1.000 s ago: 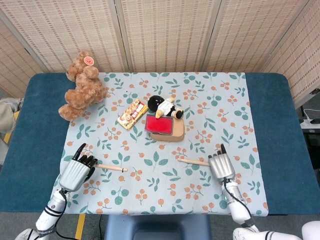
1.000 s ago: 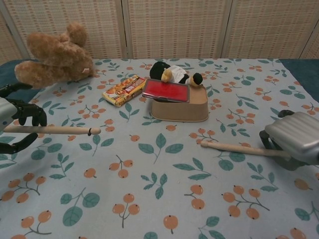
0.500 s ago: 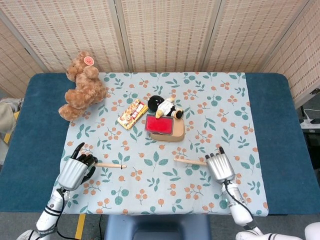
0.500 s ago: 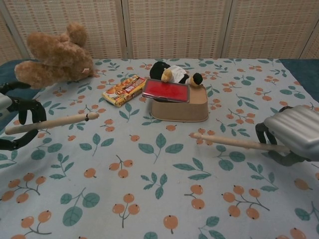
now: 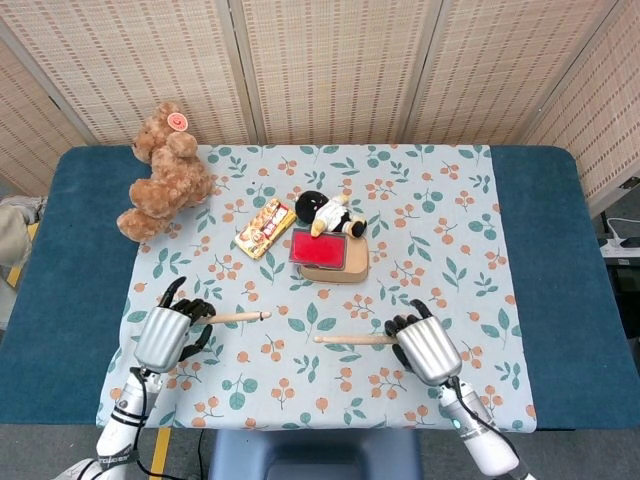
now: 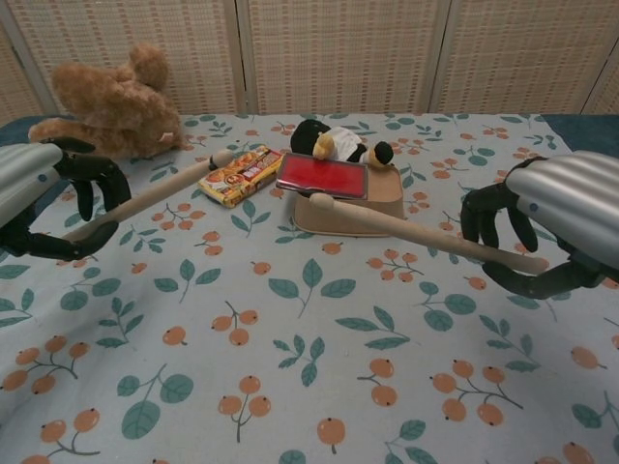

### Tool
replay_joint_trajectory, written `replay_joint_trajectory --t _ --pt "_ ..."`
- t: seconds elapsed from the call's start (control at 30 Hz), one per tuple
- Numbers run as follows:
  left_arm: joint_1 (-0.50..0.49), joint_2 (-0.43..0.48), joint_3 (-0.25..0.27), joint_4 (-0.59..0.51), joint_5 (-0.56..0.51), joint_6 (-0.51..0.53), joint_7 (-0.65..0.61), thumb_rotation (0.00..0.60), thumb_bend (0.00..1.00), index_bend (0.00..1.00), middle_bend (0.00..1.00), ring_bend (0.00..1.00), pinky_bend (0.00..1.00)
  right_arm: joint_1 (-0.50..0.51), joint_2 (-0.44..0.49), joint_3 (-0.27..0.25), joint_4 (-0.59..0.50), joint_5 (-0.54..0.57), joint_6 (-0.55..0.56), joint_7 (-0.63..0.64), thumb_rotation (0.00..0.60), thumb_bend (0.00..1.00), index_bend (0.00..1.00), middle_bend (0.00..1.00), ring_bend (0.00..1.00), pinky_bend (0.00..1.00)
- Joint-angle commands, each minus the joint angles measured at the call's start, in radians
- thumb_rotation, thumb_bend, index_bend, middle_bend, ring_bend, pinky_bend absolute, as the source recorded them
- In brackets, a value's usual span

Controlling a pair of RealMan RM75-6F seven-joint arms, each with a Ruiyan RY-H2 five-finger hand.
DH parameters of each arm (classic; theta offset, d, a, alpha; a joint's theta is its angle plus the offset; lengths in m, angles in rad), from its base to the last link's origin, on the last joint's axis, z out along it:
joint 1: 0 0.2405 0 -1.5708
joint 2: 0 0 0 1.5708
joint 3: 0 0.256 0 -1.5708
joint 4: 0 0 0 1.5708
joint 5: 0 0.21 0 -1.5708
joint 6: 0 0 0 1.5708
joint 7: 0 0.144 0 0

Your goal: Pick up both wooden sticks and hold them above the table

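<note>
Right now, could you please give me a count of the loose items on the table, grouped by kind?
Wooden sticks: 2, one in the left hand at, one in the right hand at
Plush toys: 2, teddy bear, small black doll
Boxes: 3, yellow snack box, tan box, flat red case
Total: 7

My left hand (image 5: 170, 335) grips a thin pale wooden stick (image 5: 240, 317) at the near left, its free end pointing right over the leaf-and-berry patterned tablecloth (image 5: 450, 230). My right hand (image 5: 425, 345) holds the second pale wooden stick (image 5: 352, 339) at the near right, its tip pointing left. Farther off, a brown plush teddy bear (image 5: 162, 175) lies at the far left. Near the middle sit a yellow-and-red snack packet (image 5: 265, 227), a tan box with a flat red case on top (image 5: 328, 254) and a small black-and-white plush toy (image 5: 328, 213).
</note>
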Motion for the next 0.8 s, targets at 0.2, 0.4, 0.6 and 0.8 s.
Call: replay_joint_trajectory --t 0.2,0.4,0.6,0.8 --pt "-0.03 -0.014 -0.017 -0.231 -0.068 -0.077 0.326 0.6 0.56 0.86 0.91 0.54 0.14 0.027 0.007 0.028 -0.069 -0.026 -0.037 0.013 0.6 0.4 0.99 0.91 0.6 0.25" --pt "-0.016 -0.062 -0.021 -0.301 -0.103 -0.054 0.474 0.6 0.56 0.86 0.91 0.54 0.15 0.045 0.018 0.063 -0.099 0.059 -0.097 0.041 0.6 0.4 0.99 0.91 0.6 0.25" --pt "-0.002 -0.073 -0.032 -0.355 -0.154 -0.044 0.51 0.6 0.56 0.86 0.92 0.56 0.17 0.062 0.04 0.08 -0.098 0.108 -0.146 0.083 0.6 0.4 0.99 0.91 0.6 0.25" --pt "-0.003 -0.087 -0.034 -0.354 -0.162 -0.038 0.538 0.6 0.57 0.86 0.92 0.56 0.17 0.097 0.064 0.086 -0.105 0.156 -0.235 0.146 0.6 0.41 0.99 0.91 0.6 0.25"
